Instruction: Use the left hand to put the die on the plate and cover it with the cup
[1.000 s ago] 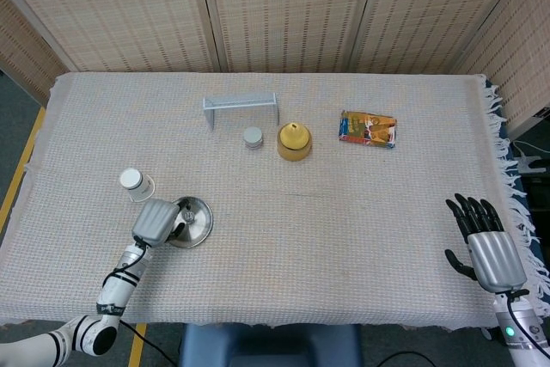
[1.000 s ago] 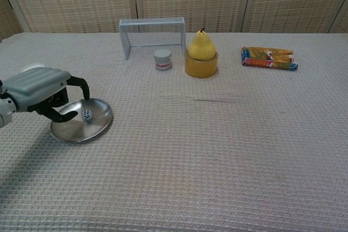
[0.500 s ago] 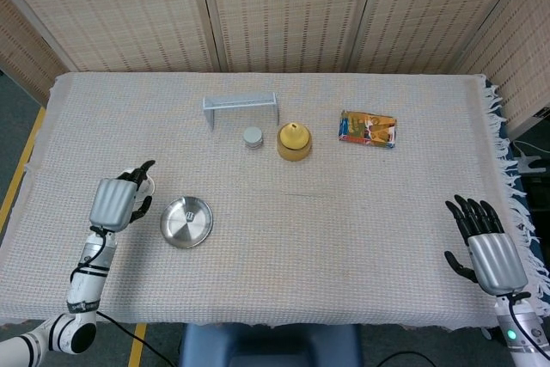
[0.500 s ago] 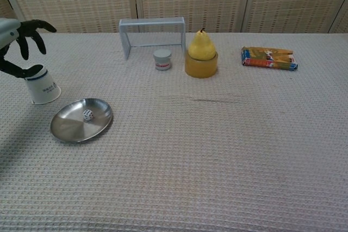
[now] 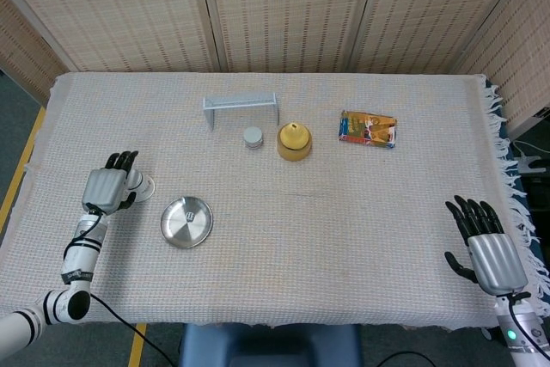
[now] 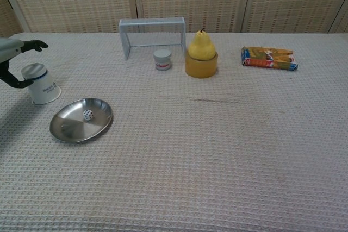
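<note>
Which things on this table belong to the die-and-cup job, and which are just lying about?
Belong to the job:
die, lying on the plate
plate
cup, upside down beside the plate
left hand, at the cup

Just lying about:
pear on a yellow stand
small jar
little goal frame
snack packet

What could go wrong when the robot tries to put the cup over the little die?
The left hand is at the upside-down cup without clearly gripping it, so a nudge might tip or slide the cup. The die sits off-centre on the plate, so the cup's rim could land on it or knock it off.
</note>
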`<state>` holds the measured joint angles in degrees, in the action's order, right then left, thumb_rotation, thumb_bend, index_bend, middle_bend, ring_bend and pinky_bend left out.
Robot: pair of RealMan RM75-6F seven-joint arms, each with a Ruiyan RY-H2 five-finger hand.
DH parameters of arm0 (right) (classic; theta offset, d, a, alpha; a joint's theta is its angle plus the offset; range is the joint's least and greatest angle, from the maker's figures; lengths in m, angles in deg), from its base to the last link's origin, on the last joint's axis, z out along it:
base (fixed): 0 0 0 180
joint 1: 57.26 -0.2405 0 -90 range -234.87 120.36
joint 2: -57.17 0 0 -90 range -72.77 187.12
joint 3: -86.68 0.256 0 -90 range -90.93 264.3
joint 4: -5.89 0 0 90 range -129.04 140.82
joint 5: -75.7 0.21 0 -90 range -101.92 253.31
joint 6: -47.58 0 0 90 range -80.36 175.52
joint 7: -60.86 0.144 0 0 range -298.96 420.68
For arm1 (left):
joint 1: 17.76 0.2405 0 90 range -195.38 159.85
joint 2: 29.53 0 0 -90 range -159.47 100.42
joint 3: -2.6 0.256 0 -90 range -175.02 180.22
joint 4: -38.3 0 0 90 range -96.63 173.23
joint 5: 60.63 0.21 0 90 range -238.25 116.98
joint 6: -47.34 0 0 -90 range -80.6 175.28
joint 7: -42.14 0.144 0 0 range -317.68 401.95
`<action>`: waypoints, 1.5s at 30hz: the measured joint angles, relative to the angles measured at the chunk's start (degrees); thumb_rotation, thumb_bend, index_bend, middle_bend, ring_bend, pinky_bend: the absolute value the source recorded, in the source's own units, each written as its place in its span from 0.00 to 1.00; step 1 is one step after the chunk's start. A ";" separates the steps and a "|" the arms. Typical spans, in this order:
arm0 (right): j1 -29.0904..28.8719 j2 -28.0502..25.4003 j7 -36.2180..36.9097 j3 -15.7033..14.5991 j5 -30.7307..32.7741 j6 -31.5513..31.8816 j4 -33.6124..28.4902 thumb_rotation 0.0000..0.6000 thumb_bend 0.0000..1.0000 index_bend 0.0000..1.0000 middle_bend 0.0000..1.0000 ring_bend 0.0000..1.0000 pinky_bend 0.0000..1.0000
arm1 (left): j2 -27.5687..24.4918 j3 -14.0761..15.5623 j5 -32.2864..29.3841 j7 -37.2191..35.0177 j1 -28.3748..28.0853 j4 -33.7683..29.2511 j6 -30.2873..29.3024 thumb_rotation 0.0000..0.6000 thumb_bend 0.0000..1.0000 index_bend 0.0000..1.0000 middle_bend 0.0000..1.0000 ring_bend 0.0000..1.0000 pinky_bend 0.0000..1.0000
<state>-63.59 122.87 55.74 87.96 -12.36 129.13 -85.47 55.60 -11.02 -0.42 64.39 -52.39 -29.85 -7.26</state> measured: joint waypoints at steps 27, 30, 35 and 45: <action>-0.23 -0.10 -0.59 0.20 1.11 -0.92 -0.35 1.00 0.19 0.00 0.00 0.00 0.00 | 3.17 2.04 1.72 -2.31 -1.50 5.68 -0.86 1.00 0.39 0.39 0.48 0.45 0.65; -0.23 -0.09 -0.68 0.17 1.05 -0.90 -0.42 1.00 0.19 0.00 0.00 0.00 0.00 | 2.81 2.14 2.44 -2.84 -1.32 5.01 -1.55 1.00 0.40 0.40 0.50 0.47 0.66; -0.25 -0.16 -0.50 -0.05 0.68 -0.96 -0.52 1.00 0.19 0.00 0.00 0.00 0.00 | 0.90 2.35 4.68 -5.03 -0.52 0.57 -3.61 1.00 0.40 0.40 0.52 0.49 0.68; 0.10 -0.88 0.80 -1.12 -1.81 0.03 -1.12 1.00 0.19 0.00 0.00 0.00 0.00 | -6.88 4.83 13.59 -11.20 1.32 -18.63 -6.66 1.00 0.40 0.40 0.54 0.50 0.71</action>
<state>-63.50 122.00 56.54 86.85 -14.17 129.16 -86.59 48.73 -6.19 13.17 53.20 -51.07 -48.48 -13.92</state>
